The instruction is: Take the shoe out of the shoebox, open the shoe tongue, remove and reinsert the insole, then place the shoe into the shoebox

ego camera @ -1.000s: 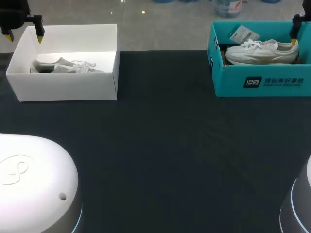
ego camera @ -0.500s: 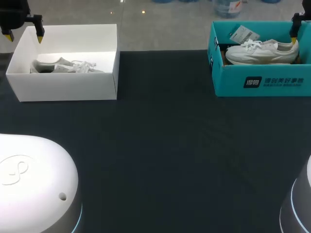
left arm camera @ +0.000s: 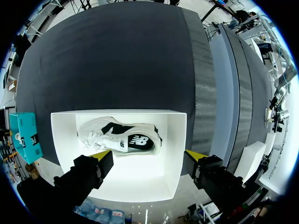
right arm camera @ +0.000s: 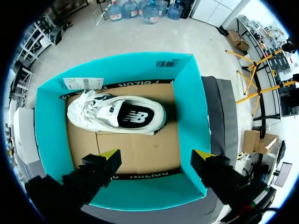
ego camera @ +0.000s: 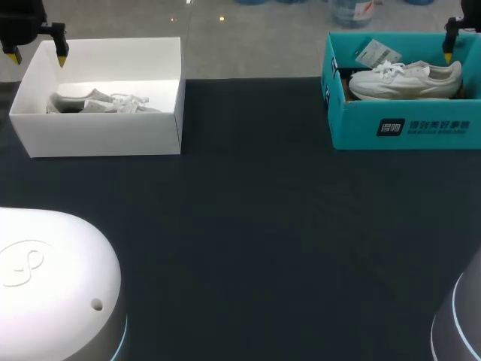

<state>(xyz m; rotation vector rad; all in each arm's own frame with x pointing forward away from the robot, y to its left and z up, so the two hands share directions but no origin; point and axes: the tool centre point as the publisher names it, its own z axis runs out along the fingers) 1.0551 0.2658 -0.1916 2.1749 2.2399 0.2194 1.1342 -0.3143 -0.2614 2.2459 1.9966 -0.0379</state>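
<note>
A white shoe (ego camera: 406, 79) with a dark insole sits upright in the teal shoebox (ego camera: 398, 124) at the table's far right. My right gripper (right arm camera: 156, 156) hangs open above that box, with the shoe (right arm camera: 117, 114) ahead of its fingers and nothing between them. In the head view only one of its fingertips (ego camera: 449, 54) shows, over the shoe's heel. A second white shoe (ego camera: 101, 101) lies in the white box (ego camera: 98, 135) at the far left. My left gripper (ego camera: 37, 54) is open above that box's back left corner, clear of the shoe (left arm camera: 119, 137).
A white paper tag (right arm camera: 81, 83) leans on the teal box's inner wall beside the shoe's toe. The dark table (ego camera: 248, 226) stretches between the two boxes. My arms' white bases (ego camera: 52, 286) fill the near corners.
My right gripper's yellow fingertip has shifted a little over the shoe's heel. The left gripper and both shoes have stayed where they were.
</note>
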